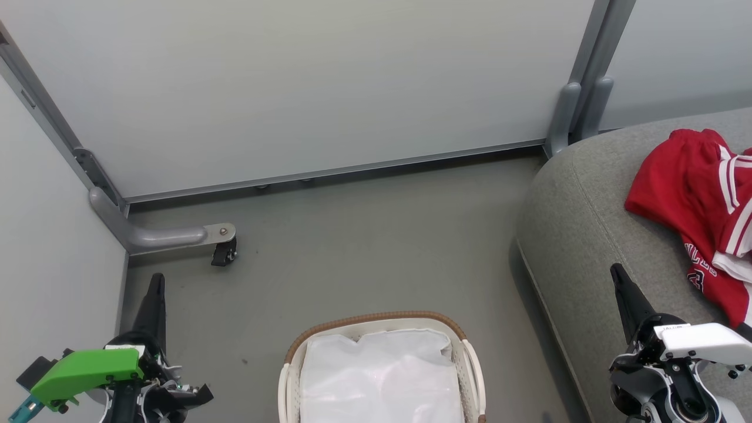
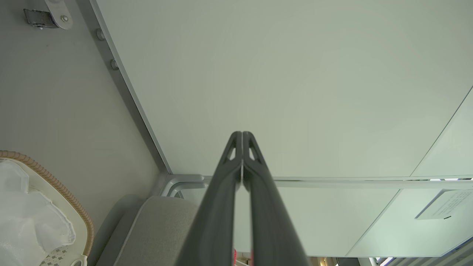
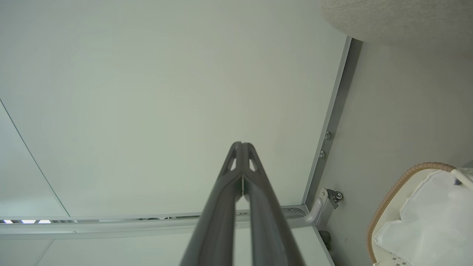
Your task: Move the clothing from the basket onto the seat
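In the head view the clothing (image 1: 699, 200), one red heap whose pieces cannot be counted apart, lies far right on the one seat (image 1: 587, 235). The single basket (image 1: 364, 319) near centre shows just its white liner (image 1: 379, 376), so the left gripper (image 1: 157, 282) and right gripper (image 1: 617, 273) likely idle low because the job is done. The left wrist view shows two fingers (image 2: 229, 173) clenched on nothing, and the right wrist view shows two more clenched likewise.

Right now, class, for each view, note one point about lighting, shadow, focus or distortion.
Head view: soft even light, a dim shadow beside the seat; left wrist view: the left gripper blurs towards the bottom edge; right wrist view: the pale wall is flatly lit, no glare.
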Robot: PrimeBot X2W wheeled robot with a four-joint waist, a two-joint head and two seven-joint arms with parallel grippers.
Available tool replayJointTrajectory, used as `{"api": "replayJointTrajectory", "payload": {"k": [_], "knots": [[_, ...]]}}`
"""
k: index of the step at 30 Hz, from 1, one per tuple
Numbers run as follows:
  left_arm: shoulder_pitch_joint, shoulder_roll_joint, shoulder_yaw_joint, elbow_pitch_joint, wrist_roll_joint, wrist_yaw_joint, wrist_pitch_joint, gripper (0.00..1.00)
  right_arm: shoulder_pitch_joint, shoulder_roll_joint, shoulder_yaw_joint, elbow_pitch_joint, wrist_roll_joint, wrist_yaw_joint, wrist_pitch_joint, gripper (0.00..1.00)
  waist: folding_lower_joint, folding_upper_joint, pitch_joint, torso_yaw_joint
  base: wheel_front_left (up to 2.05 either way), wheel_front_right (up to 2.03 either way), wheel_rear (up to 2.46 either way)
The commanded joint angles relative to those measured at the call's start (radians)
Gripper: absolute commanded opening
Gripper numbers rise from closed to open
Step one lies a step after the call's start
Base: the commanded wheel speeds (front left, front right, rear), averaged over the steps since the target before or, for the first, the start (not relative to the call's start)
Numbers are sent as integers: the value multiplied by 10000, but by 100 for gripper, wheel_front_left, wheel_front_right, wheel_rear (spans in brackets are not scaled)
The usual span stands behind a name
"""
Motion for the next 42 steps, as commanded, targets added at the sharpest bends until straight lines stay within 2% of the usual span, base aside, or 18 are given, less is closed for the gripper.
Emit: {"api": "replayJointTrajectory", "payload": {"k": [1, 42], "knots": [[-110, 9, 33, -8, 48, -42, 13, 0, -85, -60, -16, -38, 36, -3, 31, 0, 0, 0, 0, 0, 0, 0, 0], [-112, -6, 48, -8, 63, -42, 36, 0, -86, -60, -16, -38, 36, -3, 31, 0, 0, 0, 0, 0, 0, 0, 0]]}}
